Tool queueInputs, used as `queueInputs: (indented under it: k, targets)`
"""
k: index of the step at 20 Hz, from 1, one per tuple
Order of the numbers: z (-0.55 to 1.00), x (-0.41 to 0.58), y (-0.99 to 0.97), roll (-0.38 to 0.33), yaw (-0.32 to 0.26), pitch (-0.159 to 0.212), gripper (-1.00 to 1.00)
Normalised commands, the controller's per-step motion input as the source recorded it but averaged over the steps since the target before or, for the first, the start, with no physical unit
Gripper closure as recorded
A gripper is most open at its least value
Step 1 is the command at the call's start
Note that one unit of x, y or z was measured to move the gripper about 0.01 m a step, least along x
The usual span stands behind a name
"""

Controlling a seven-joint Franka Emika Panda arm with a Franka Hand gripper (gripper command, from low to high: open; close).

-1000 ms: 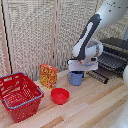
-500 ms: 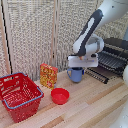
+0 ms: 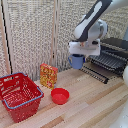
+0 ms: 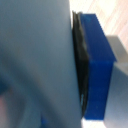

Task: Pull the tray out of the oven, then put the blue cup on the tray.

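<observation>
The blue cup (image 3: 76, 62) hangs in the air above the wooden table, with my gripper (image 3: 78, 55) shut on its rim from above. To the exterior view's right stands the oven (image 3: 119, 45), its door (image 3: 96, 73) folded down. The dark wire tray (image 3: 108, 61) sticks out of the oven over the door, level with the cup and just beside it. In the wrist view the cup's wall (image 4: 35, 60) fills most of the picture, pressed against a blue finger (image 4: 98, 65) with a dark pad.
A red bowl (image 3: 60, 95) lies on the table below and to the exterior view's left of the cup. An orange box (image 3: 48, 76) stands by the back wall. A red wire basket (image 3: 20, 95) sits at the far left.
The cup has risen off the table in my gripper and shifted slightly toward the tray. The oven, tray, bowl and basket have not moved.
</observation>
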Motion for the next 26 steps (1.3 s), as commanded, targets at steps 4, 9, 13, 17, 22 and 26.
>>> queueInputs:
  k: [4,9,13,17,22,26]
  targets:
    - [0.91,0.356,-0.2,-0.047,-0.228,0.031,1.0]
    - [0.65,0.393,-0.54,0.037,-0.125,0.026,1.0]
    - [0.23,0.352,-0.61,0.082,-0.054,0.022,1.0]
    - [0.02,0.347,-0.47,0.049,-0.02,0.0,1.0]
    - [0.0,0.442,-0.39,0.055,-0.021,0.0,1.0]
    - [0.06,0.475,-0.7,0.071,-0.043,0.002,1.0]
